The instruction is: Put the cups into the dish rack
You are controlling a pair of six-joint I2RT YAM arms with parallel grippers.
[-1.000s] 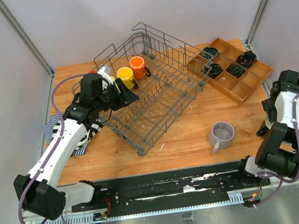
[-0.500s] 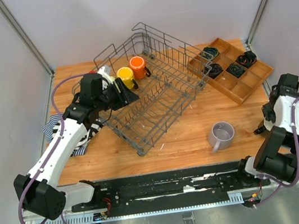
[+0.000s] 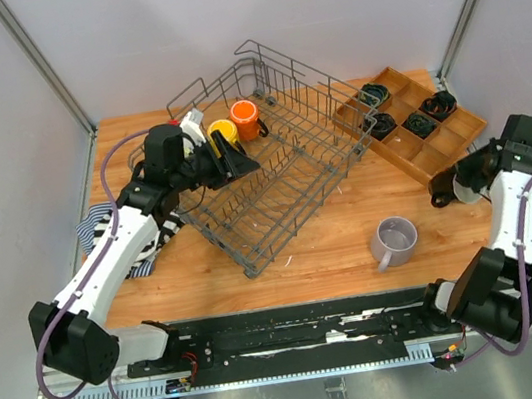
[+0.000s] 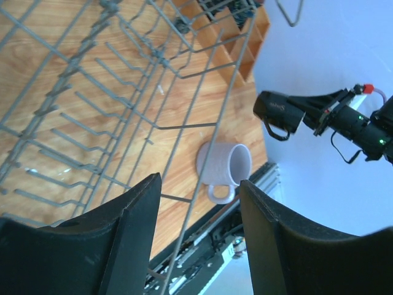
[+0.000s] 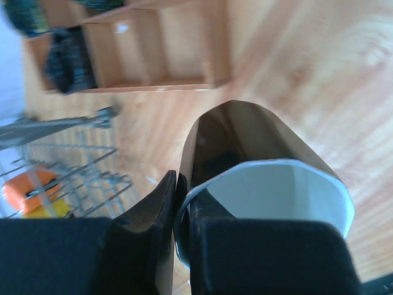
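The dish rack (image 3: 282, 172) stands tilted at the table's middle back. An orange cup (image 3: 245, 116) and a yellow cup (image 3: 222, 130) sit in its far left corner. My left gripper (image 3: 237, 159) is open and empty above the rack's left side, next to the yellow cup. A lavender-grey cup (image 3: 395, 238) stands on the wood at the front right and also shows in the left wrist view (image 4: 224, 165). My right gripper (image 3: 462, 178) is shut on the rim of the black cup (image 3: 443, 190), held in the air; its inside is white (image 5: 288, 190).
A brown wooden compartment tray (image 3: 437, 147) with black coils lies at the back right, just beyond the right gripper. A striped cloth (image 3: 97, 229) lies under the left arm at the table's left edge. Grey walls close in both sides.
My right arm has lifted the black cup off the table at the right edge and swung it up and left. My left gripper has shifted slightly right over the rack.
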